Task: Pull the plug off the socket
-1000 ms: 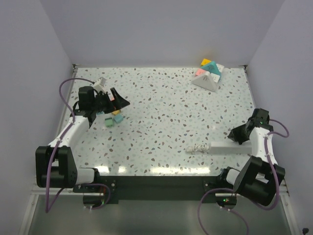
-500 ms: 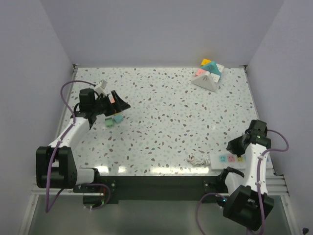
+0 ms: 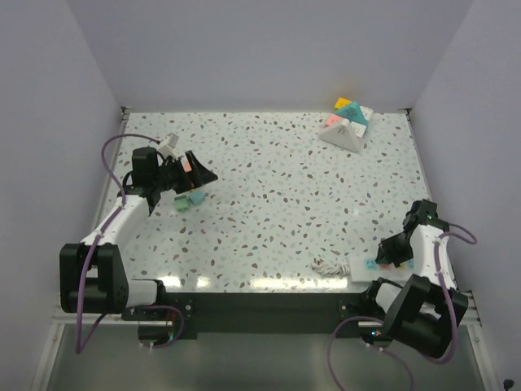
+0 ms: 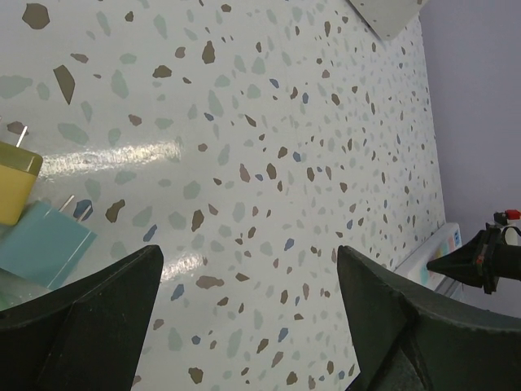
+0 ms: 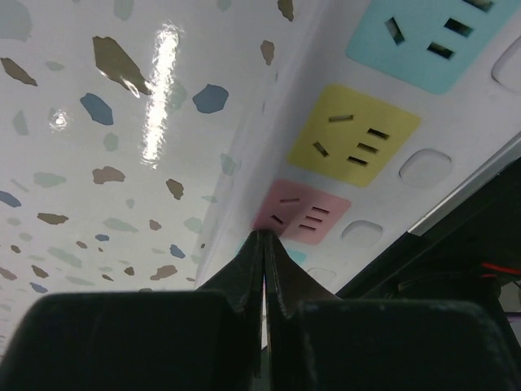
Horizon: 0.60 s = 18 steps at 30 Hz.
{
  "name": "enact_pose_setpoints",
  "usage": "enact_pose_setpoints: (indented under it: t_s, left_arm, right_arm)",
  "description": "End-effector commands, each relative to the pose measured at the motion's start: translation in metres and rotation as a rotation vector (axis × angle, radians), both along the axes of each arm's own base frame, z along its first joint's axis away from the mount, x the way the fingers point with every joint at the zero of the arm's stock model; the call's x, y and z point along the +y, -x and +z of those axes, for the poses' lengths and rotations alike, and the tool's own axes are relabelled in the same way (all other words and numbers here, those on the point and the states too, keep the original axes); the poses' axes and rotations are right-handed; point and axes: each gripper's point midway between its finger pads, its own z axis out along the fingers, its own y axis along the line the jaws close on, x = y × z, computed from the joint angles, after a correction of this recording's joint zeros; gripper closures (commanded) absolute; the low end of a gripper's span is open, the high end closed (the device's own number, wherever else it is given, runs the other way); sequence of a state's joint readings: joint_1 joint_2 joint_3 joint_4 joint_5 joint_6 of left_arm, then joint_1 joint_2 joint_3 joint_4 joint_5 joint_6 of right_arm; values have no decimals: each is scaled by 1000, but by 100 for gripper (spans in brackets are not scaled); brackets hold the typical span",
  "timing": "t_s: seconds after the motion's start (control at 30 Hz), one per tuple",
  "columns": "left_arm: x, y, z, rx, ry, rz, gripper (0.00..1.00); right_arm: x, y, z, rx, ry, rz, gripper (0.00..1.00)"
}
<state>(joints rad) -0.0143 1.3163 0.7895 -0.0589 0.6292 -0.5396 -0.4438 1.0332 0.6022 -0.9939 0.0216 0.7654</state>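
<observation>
The white power strip lies at the table's near right edge, its white cord bunched at its left end. In the right wrist view its cyan, yellow and pink sockets show no plug in them. My right gripper is shut, its tips at the pink socket's edge. My left gripper is open and empty at the far left, above the table. A yellow block with metal prongs and a teal block lie beside it.
A multicoloured pyramid puzzle stands at the back right. Small teal blocks lie under the left arm. The strip's end and the right gripper show far off in the left wrist view. Walls close the table on three sides.
The power strip has slid toward the near edge of the table. My right gripper has come back and down with it onto the strip. The left arm has hardly moved.
</observation>
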Motion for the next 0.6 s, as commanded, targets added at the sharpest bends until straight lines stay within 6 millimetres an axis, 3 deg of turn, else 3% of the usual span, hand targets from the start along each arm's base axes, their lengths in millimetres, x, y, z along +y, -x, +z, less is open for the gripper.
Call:
enact_pose_setpoints:
  t_s: [0.0,0.23,0.5,0.57]
  left_arm:
    - [-5,-2,7,-28,20,-24,7]
    - [-5,-1,-2,-4,26,-20,8]
    - [-4,-4,1,-11,23,-10,8]
    - [-3,-6,3,-18,19,-8,9]
  right_arm:
    - [-2,6,-12,59,3,-9,100]
    - [-10,-9,-22,63,20,8,100]
    - [-31,-80,-29,-47,6,55,100]
    - [-33,-96,-19,-97,-1,83,100]
